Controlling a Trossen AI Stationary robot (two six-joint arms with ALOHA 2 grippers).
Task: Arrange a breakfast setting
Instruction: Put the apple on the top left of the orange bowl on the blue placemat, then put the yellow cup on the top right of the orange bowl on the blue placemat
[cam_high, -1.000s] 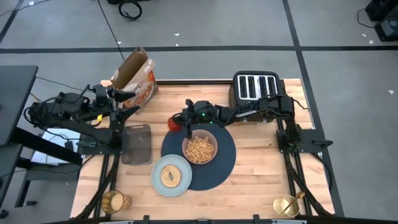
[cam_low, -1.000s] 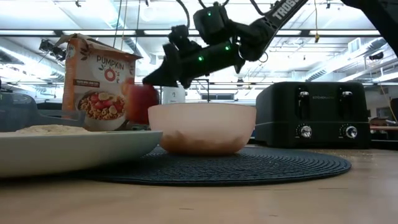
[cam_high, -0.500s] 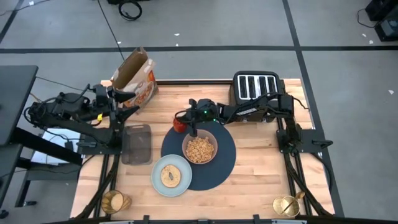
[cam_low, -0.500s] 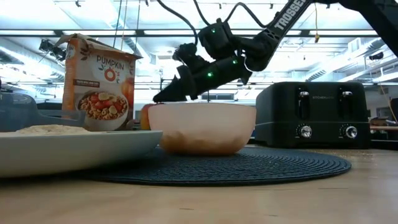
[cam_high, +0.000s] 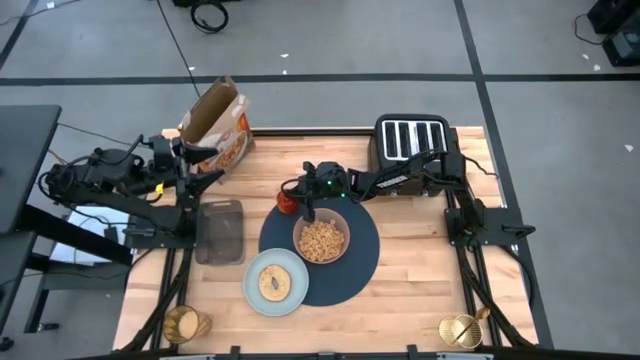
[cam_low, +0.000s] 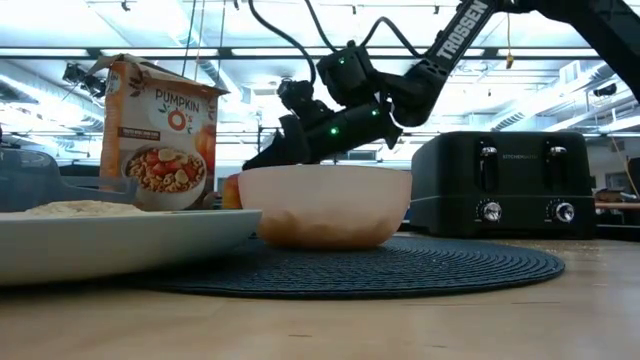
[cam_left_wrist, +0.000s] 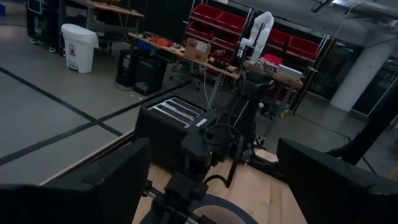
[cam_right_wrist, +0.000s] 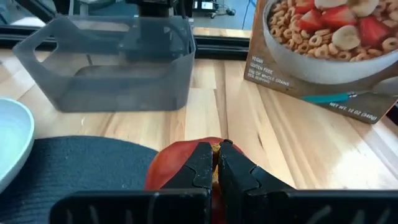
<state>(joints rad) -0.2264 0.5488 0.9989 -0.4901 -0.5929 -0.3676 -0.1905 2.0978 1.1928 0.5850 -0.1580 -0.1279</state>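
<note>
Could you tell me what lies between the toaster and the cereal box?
In the high view, the right gripper over the red apple at the navy placemat edge; otherwise bare wood.

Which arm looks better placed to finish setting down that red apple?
The right. Its gripper is already closed on the apple at the placemat's edge by the bowl. The left gripper waits apart, beside the cereal box.

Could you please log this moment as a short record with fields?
right end effector: low at the placemat's far-left edge, fingers shut on the red apple
left end effector: waiting beside the cereal box
navy placemat: bears the pink bowl of cereal
pale blue-grey plate: holds the bagel, overlaps the placemat
toaster: table's far right
</note>
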